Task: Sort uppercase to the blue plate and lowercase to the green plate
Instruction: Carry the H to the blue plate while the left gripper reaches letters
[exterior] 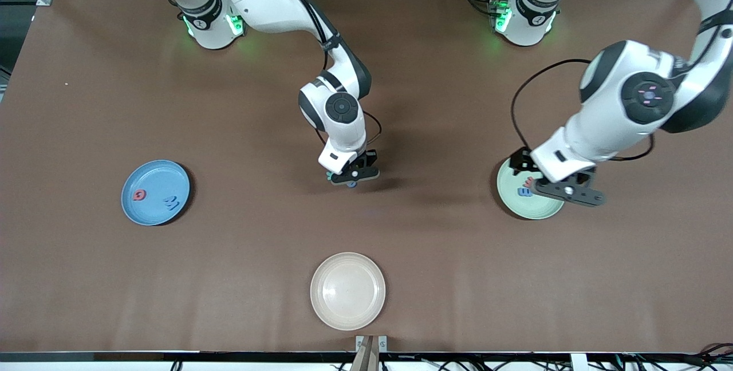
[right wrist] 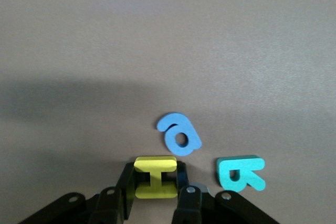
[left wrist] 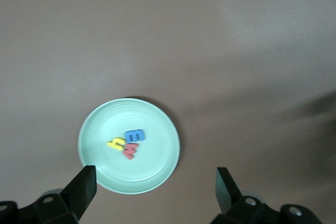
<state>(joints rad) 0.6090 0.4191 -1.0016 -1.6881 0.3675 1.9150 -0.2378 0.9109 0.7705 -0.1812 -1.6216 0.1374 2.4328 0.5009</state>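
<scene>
The light, springy foam yellow H (right wrist: 155, 177) is pinched across its crossbar by the right claw (right wrist: 156, 195), while the left claw (left wrist: 155, 184) is held spread above the green plate (left wrist: 94, 129).

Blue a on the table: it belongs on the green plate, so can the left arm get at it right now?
Probably not directly: the blue a lies beside the right claw, shut on the yellow H.

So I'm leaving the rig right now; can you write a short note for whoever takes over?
Right claw: at mid-table, shut on yellow H; blue a and teal R lie beside it.
Left claw: open, over green plate.
Done: red Q and blue W on blue plate; three small letters on green plate.
Left: H and R to blue, a to green.
</scene>
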